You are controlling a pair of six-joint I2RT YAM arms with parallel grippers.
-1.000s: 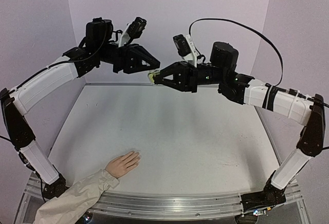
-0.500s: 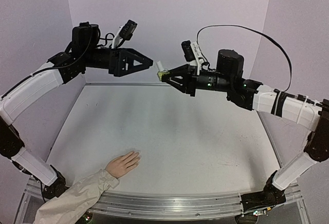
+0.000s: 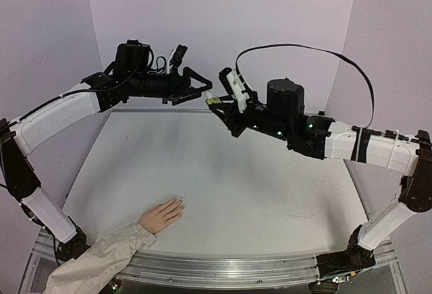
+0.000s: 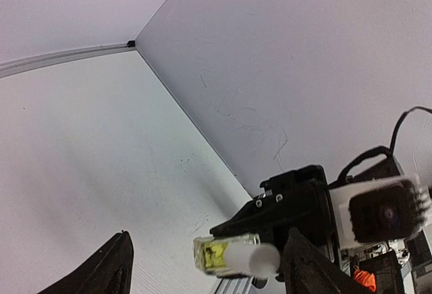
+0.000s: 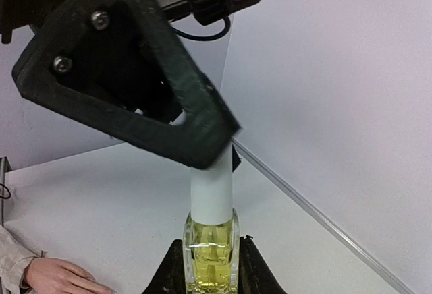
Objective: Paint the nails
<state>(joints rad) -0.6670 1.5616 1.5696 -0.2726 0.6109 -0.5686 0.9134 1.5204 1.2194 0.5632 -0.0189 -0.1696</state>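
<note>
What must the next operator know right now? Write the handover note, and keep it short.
Right gripper: shut on the bottle, held in the air over the far side of the table.
Left gripper: open, fingers on either side of the cap, not yet closed on it.
Hand: lies flat at the near left edge, far from both grippers; nails too small to judge.
Done: bottle is up, left gripper lined up at the cap.
Left: grip and take off the cap, then paint the nails.
</note>
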